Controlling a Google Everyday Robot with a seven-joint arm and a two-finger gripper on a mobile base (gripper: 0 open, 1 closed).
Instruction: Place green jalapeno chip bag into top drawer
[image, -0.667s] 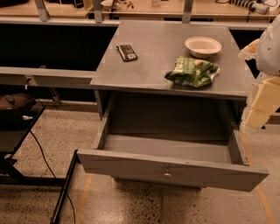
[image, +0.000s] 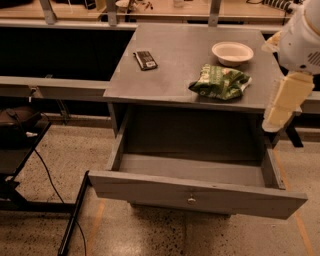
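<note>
The green jalapeno chip bag (image: 220, 81) lies wrinkled on the grey cabinet top (image: 175, 70), right of centre and just in front of a white bowl (image: 232, 52). The top drawer (image: 195, 187) is pulled wide open below it, its inside bare, with one small round knob (image: 191, 200) on the front panel. My gripper (image: 281, 105) hangs at the right edge of the view, beside the cabinet's right front corner. It is to the right of the bag, apart from it and holding nothing.
A small dark rectangular packet (image: 145, 60) lies at the back left of the cabinet top. A long bench (image: 50, 87) runs behind the cabinet. A dark cart (image: 20, 135) with a cable stands on the floor at the left.
My arm has shifted a little to the left, closer to the cabinet's right edge. The bag, bowl, packet and drawer have not moved.
</note>
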